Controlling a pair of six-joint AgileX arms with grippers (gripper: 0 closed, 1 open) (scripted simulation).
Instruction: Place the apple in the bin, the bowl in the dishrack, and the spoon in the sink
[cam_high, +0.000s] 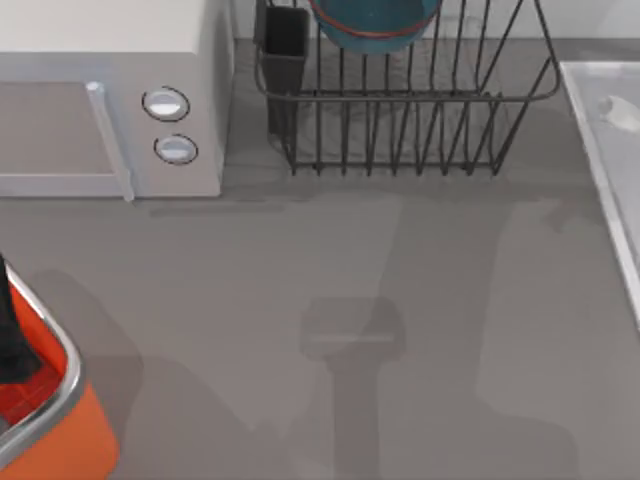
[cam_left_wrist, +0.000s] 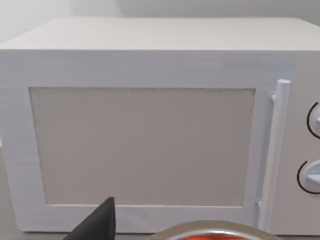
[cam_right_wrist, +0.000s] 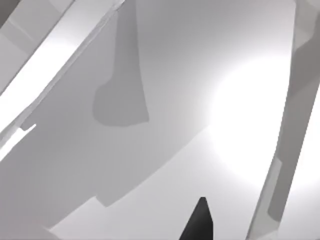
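With the teal-blue, orange-rimmed bowl (cam_high: 375, 25) racked, the spoon-to-sink step seems underway, next needing a release; jaw states: cannot tell.

- Grey table (cam_high: 300, 300) seen from above.
- White microwave (cam_high: 110, 100) set at back left.
- Black dishrack (cam_high: 400, 120) placed beside it.
- Sink (cam_high: 610, 160) at right edge.
- Orange bin (cam_high: 60, 430) at front left.

My left arm (cam_high: 12, 330) hangs at the table's left edge, a dark fingertip (cam_left_wrist: 97, 222) showing.
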